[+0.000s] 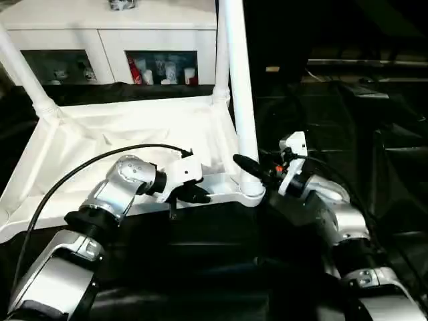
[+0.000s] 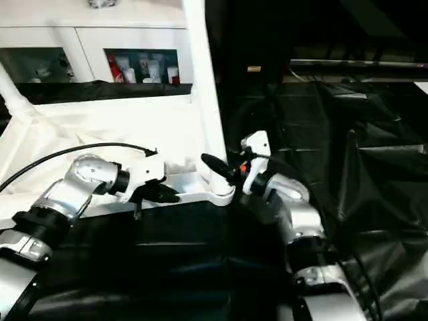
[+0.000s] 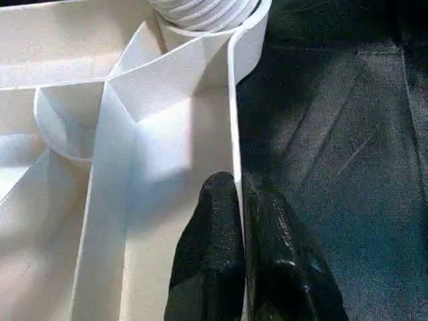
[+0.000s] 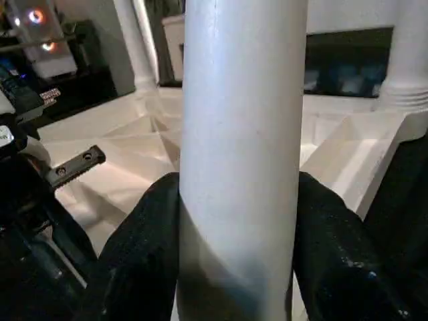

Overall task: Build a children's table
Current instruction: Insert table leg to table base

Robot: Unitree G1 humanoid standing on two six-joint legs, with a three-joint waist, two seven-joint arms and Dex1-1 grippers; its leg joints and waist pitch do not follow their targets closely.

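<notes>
The children's table lies upside down: its white tabletop (image 1: 100, 140) rests on the black cover with white legs standing in its corner sockets. My left gripper (image 1: 194, 194) is shut on the tabletop's near rim (image 3: 234, 134), one black finger (image 3: 210, 254) on each side of it. At the near right corner a leg (image 1: 239, 100) stands upright in its round socket (image 1: 252, 194). My right gripper (image 1: 253, 170) is shut on this leg just above the socket, its fingers (image 4: 144, 254) pressed against both sides of the tube (image 4: 241, 134). Further legs stand at the far left (image 1: 23, 70) and far right (image 1: 221, 67) corners.
A white cabinet (image 1: 107, 40) with glass doors stands right behind the tabletop. The black-covered work table (image 1: 374, 134) stretches to the right and toward me, with folds in the cover. A black cable (image 1: 67, 174) loops over my left forearm.
</notes>
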